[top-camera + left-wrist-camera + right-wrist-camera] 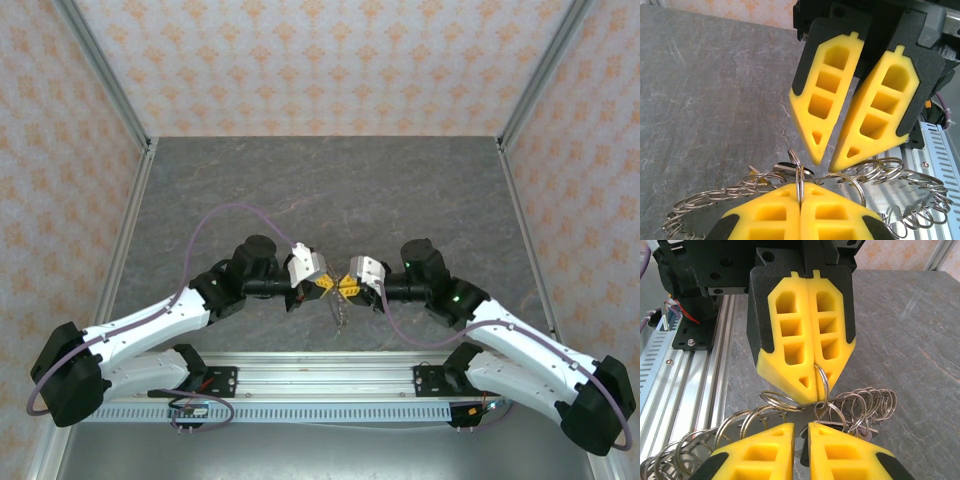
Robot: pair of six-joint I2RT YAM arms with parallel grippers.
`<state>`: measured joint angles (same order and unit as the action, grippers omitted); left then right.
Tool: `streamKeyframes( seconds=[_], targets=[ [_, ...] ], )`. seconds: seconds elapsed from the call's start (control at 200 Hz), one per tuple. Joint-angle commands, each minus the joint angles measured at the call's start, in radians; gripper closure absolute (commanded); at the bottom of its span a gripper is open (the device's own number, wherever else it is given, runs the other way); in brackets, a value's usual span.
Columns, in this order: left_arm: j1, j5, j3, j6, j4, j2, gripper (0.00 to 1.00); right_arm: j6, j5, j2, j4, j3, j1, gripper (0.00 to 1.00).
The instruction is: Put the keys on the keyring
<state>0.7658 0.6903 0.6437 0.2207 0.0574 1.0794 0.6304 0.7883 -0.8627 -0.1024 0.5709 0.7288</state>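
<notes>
Both grippers meet tip to tip above the table's near edge. My left gripper (322,287) (800,186) (813,396) is shut on one silver split ring of the keyring (800,172) (823,382), which stands upright between its yellow fingers. That ring belongs to a metal strip (890,181) (765,416) (340,315) that carries several more rings and hangs below the grippers. My right gripper (348,288) (829,162) (801,426) has its jaws a narrow gap apart, with nothing between them, right beside the pinched ring.
An aluminium rail (320,375) (680,390) runs along the near edge just under the grippers. Purple cables (215,215) loop off the arms. The grey table (330,190) stretches back to patterned walls and metal corner posts.
</notes>
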Motion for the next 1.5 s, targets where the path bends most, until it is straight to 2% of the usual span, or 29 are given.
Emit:
streamKeyframes(
  seconds=[0.0, 0.28, 0.395, 0.45, 0.596, 0.736, 1.011, 1.131, 1.211, 1.496],
  targets=[
    [0.003, -0.018, -0.009, -0.019, 0.042, -0.033, 1.0, 0.018, -0.01, 0.024, -0.005, 0.013, 0.008, 0.85],
    [0.003, -0.025, -0.011, -0.015, 0.037, -0.052, 1.0, 0.02, -0.02, 0.034, 0.0, -0.005, 0.008, 0.85],
    [0.003, -0.023, 0.0, -0.009, 0.016, -0.053, 1.0, 0.094, -0.126, 0.074, -0.13, 0.026, 0.008, 0.85],
    [0.003, -0.02, -0.002, -0.008, 0.018, -0.055, 1.0, 0.101, -0.161, 0.081, -0.108, 0.026, 0.008, 0.86],
    [0.003, -0.014, -0.005, -0.003, 0.034, -0.038, 1.0, 0.083, -0.018, 0.019, -0.058, 0.063, 0.008, 0.86],
    [0.003, -0.008, 0.007, -0.009, 0.034, -0.025, 1.0, 0.071, 0.04, -0.002, -0.001, 0.046, 0.011, 0.86],
    [0.004, -0.013, -0.002, -0.003, 0.023, -0.027, 1.0, 0.058, -0.03, 0.044, 0.046, 0.032, 0.012, 0.82],
    [0.004, -0.011, -0.004, -0.003, 0.032, -0.026, 1.0, 0.048, 0.025, 0.036, 0.038, 0.055, 0.012, 0.82],
    [0.004, -0.011, -0.005, -0.002, 0.034, -0.024, 1.0, 0.046, 0.07, 0.011, 0.03, 0.072, 0.015, 0.78],
    [0.004, 0.0, -0.012, 0.003, 0.03, -0.033, 1.0, 0.032, 0.014, -0.06, 0.103, 0.074, 0.023, 0.83]
  ],
)
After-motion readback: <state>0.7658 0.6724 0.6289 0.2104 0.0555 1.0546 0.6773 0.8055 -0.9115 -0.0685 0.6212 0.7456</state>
